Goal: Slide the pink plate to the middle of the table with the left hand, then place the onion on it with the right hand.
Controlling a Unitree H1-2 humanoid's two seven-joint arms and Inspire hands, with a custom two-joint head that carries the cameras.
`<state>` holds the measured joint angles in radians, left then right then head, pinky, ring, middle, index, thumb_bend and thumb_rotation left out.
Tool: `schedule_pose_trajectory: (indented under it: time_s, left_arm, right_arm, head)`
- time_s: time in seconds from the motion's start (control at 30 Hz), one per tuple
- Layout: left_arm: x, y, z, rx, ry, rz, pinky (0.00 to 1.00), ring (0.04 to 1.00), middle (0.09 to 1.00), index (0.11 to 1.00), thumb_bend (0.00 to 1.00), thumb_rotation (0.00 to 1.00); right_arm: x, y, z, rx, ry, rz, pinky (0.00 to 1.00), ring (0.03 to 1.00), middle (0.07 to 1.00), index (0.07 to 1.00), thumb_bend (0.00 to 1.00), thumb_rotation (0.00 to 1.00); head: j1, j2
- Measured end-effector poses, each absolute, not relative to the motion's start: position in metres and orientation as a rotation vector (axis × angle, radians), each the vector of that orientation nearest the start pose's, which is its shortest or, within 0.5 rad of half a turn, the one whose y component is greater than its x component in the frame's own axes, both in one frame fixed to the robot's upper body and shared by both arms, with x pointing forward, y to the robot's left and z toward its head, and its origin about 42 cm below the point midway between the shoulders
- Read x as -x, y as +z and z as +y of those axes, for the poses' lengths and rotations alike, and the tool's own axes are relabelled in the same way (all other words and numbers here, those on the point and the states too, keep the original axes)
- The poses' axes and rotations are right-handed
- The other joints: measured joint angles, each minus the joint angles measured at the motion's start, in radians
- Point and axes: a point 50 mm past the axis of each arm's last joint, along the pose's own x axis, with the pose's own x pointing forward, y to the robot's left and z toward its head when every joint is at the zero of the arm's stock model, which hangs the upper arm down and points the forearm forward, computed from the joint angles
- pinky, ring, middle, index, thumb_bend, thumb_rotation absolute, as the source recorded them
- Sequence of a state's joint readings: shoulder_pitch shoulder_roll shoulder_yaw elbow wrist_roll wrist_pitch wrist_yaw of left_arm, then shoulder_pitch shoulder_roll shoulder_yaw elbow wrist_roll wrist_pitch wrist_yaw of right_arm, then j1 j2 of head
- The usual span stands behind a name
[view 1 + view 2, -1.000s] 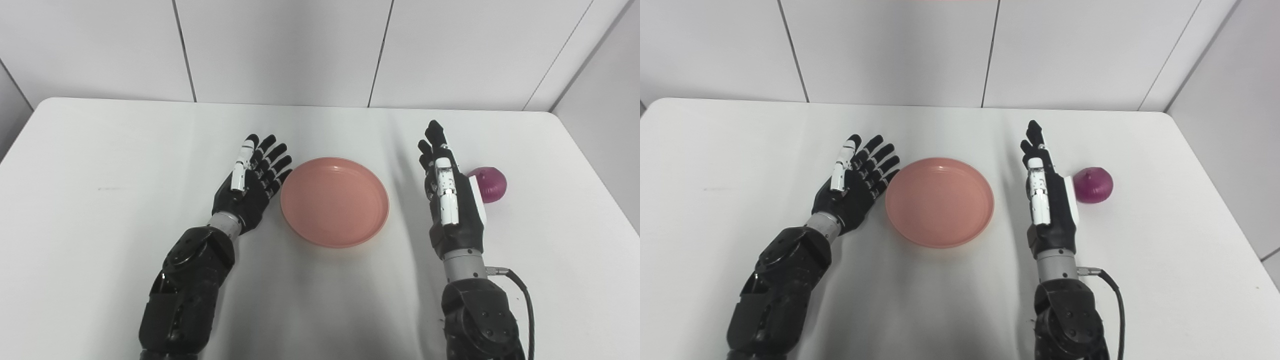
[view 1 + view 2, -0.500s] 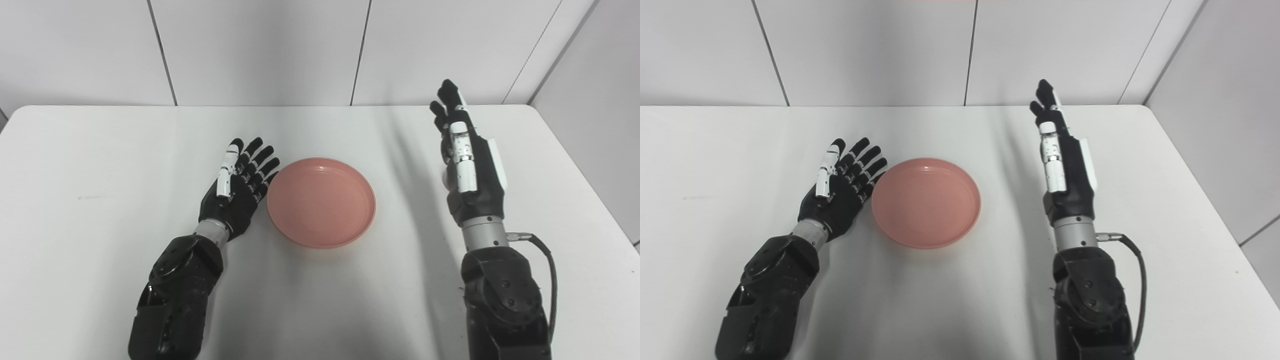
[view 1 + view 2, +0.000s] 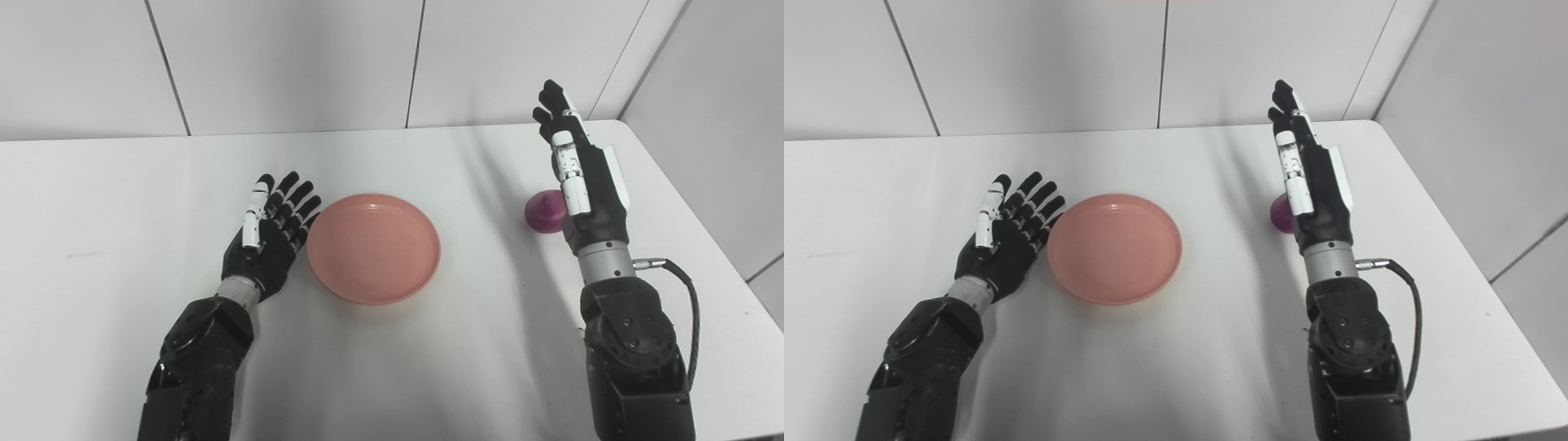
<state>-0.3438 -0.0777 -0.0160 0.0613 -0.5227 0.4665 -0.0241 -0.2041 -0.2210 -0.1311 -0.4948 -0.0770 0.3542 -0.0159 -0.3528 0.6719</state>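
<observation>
The pink plate (image 3: 373,247) sits empty near the middle of the white table. My left hand (image 3: 270,236) lies open, palm up, just left of the plate, fingertips close to its rim. The purple onion (image 3: 544,211) rests on the table to the right of the plate. My right hand (image 3: 582,174) is open with fingers straight, raised above the table and standing in front of the onion's right side, so part of the onion is hidden. In the right eye view only the onion's left edge (image 3: 1281,214) shows beside the right hand (image 3: 1311,177).
The white table (image 3: 122,202) is bounded by a white panelled wall (image 3: 294,61) at the back and a wall (image 3: 716,122) along the right side. The table's right edge (image 3: 704,220) lies close to my right arm.
The camera has turned right, shifting the whole picture left. My right hand has risen and moved right, from left of the onion to above and over its right side. The left hand stays by the plate.
</observation>
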Motion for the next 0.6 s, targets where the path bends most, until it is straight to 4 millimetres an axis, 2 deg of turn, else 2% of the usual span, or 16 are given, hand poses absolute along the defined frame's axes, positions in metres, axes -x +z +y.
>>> schedule_pose_trajectory:
  time_s: [0.17, 0.23, 0.27, 0.33, 0.4, 0.5, 0.57, 0.6]
  left_arm:
    - [-0.379, 0.162, 0.131, 0.537, -0.351, 0.214, 0.93, 0.941, 0.950, 0.937, 0.44, 1.00]
    - [-0.379, 0.162, 0.131, 0.536, -0.355, 0.214, 0.93, 0.942, 0.950, 0.937, 0.44, 1.00]
    - [-0.379, 0.162, 0.131, 0.537, -0.357, 0.213, 0.93, 0.942, 0.949, 0.938, 0.44, 1.00]
    - [-0.379, 0.161, 0.132, 0.537, -0.358, 0.212, 0.93, 0.943, 0.949, 0.940, 0.44, 1.00]
    - [-0.379, 0.161, 0.133, 0.533, -0.361, 0.211, 0.93, 0.940, 0.948, 0.940, 0.44, 1.00]
    - [-0.380, 0.159, 0.134, 0.528, -0.365, 0.211, 0.92, 0.938, 0.947, 0.937, 0.45, 1.00]
    - [-0.380, 0.159, 0.134, 0.527, -0.363, 0.211, 0.93, 0.940, 0.947, 0.937, 0.44, 1.00]
    - [-0.380, 0.159, 0.135, 0.525, -0.362, 0.209, 0.93, 0.941, 0.948, 0.938, 0.44, 1.00]
  right_arm:
    - [-0.307, 0.284, -0.295, 0.400, -0.180, -0.337, 0.93, 0.935, 0.947, 0.946, 0.55, 0.99]
    - [-0.307, 0.288, -0.301, 0.461, -0.198, -0.330, 0.90, 0.922, 0.942, 0.946, 0.56, 0.96]
    - [-0.307, 0.290, -0.303, 0.490, -0.202, -0.326, 0.85, 0.893, 0.919, 0.930, 0.61, 0.96]
    - [-0.307, 0.292, -0.307, 0.589, -0.217, -0.303, 0.82, 0.882, 0.908, 0.921, 0.65, 0.96]
    - [-0.307, 0.294, -0.310, 0.693, -0.230, -0.292, 0.80, 0.882, 0.908, 0.913, 0.72, 0.91]
    - [-0.306, 0.297, -0.316, 0.787, -0.262, -0.285, 0.79, 0.869, 0.898, 0.913, 0.86, 0.69]
    - [-0.307, 0.297, -0.317, 0.823, -0.268, -0.272, 0.79, 0.868, 0.898, 0.921, 0.93, 0.49]
    - [-0.307, 0.297, -0.319, 0.840, -0.272, -0.261, 0.79, 0.868, 0.898, 0.922, 0.93, 0.48]
  head:
    - [-0.014, -0.011]
    - [-0.025, -0.015]
    - [-0.031, -0.017]
    - [-0.032, -0.018]
    - [-0.032, -0.020]
    - [-0.037, -0.034]
    - [-0.043, -0.040]
    - [-0.043, -0.040]
